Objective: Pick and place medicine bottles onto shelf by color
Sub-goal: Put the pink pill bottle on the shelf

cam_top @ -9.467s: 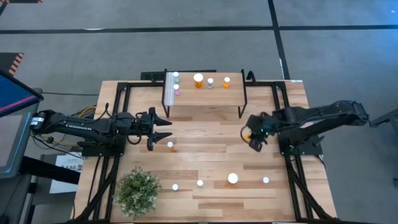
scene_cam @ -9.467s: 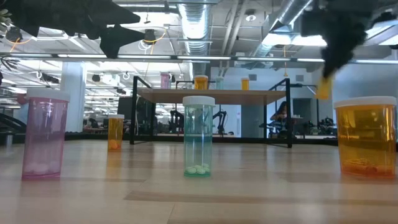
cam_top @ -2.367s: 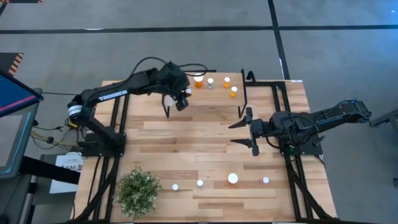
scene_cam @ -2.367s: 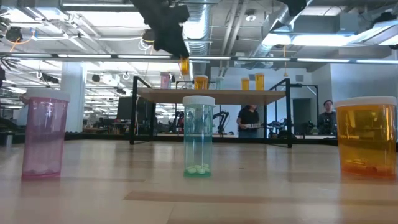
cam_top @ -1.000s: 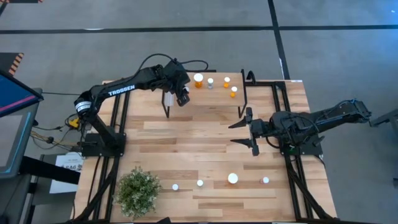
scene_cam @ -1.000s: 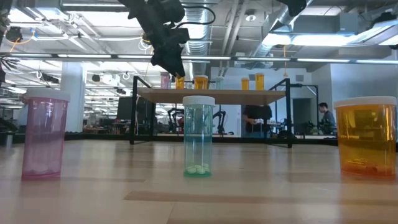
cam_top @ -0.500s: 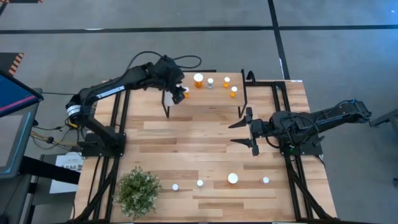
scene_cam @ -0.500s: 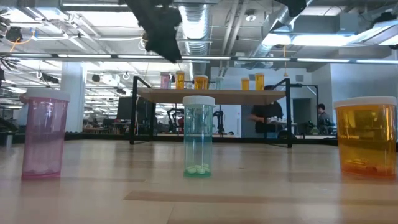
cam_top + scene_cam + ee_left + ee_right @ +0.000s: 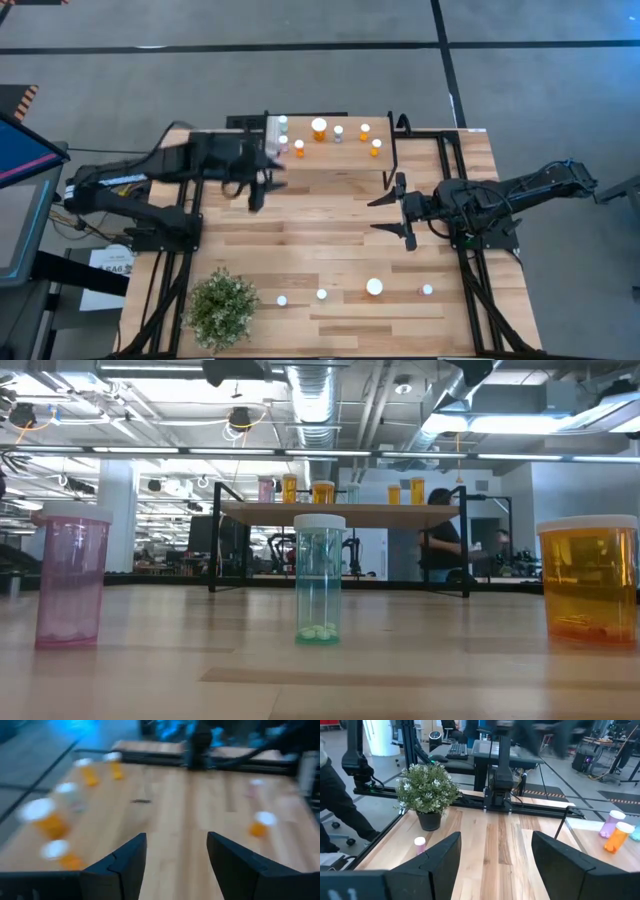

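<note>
From above, the shelf point(image 9: 330, 155) carries seven white-capped medicine bottles: a pink point(image 9: 283, 146) and a blue-green one by its white strip, a pale one and four orange ones farther along, among them the small orange bottle point(image 9: 299, 148) near the strip. The left gripper point(image 9: 262, 184) hangs just off the shelf's near-left corner, over bare tabletop, fingers spread and empty; its wrist view confirms the gap between the fingers point(image 9: 127, 860) with nothing in it. The right gripper point(image 9: 392, 212) waits mid-table on the right, jaws wide and empty.

The low view adds what the overhead cannot: the bottles stand upright in a row on the plank, and three nearer ones show their colours on the table, a pink bottle point(image 9: 70, 578), a blue-green bottle point(image 9: 319, 576) and a large orange bottle point(image 9: 588, 578). The right wrist view alone shows the potted plant point(image 9: 426, 790) up close.

A second ago the left gripper was over the shelf at the small orange bottle; it has since let go and pulled back toward its base. The right arm has not moved in that second.
</note>
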Robot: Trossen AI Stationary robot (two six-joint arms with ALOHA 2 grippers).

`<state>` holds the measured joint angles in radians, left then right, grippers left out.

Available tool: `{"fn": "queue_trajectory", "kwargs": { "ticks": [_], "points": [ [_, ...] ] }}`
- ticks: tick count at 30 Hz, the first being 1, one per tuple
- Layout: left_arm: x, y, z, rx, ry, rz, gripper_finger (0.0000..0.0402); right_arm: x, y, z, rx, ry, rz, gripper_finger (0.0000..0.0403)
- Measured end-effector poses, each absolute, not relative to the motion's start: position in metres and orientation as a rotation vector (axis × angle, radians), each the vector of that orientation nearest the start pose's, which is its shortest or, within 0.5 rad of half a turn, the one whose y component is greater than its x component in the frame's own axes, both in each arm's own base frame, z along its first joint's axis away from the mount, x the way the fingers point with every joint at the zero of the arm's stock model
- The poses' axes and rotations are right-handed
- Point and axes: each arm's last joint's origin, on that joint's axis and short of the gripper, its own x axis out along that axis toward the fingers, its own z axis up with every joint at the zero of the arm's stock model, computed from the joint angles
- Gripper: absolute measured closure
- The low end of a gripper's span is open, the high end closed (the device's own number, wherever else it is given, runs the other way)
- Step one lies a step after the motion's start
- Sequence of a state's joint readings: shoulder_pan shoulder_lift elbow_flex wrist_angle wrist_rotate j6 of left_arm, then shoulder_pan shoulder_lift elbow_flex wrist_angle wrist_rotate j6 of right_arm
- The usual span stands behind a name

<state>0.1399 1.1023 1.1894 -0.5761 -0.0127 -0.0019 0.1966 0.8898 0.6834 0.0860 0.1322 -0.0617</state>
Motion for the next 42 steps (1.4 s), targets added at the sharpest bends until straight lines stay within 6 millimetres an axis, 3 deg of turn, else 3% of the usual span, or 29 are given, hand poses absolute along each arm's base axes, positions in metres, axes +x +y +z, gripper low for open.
{"fn": "queue_trajectory", "kwargs": {
  "ticks": [8, 13, 27, 37, 42],
  "points": [
    [0.213, -0.027, 0.312, -0.019, 0.562, -0.05, 0.0205, 0.199, 0.034, 0.305, -0.081, 0.121, 0.06, 0.0137],
    [0.224, -0.053, 0.281, -0.025, 0.685, -0.096, 0.0205, 0.199, 0.031, 0.306, -0.072, 0.117, 0.043, 0.0137],
    [0.282, -0.125, 0.263, -0.012, 0.975, -0.23, 0.0202, 0.199, 0.031, 0.303, -0.064, 0.143, 0.045, 0.0137],
    [0.296, -0.173, 0.232, -0.019, 1.193, -0.217, 0.0198, 0.199, 0.031, 0.302, -0.05, 0.152, 0.045, 0.0137],
    [0.3, -0.18, 0.222, -0.015, 1.218, -0.201, 0.0156, 0.199, 0.031, 0.302, -0.049, 0.152, 0.045, 0.0137]
  ]
}}
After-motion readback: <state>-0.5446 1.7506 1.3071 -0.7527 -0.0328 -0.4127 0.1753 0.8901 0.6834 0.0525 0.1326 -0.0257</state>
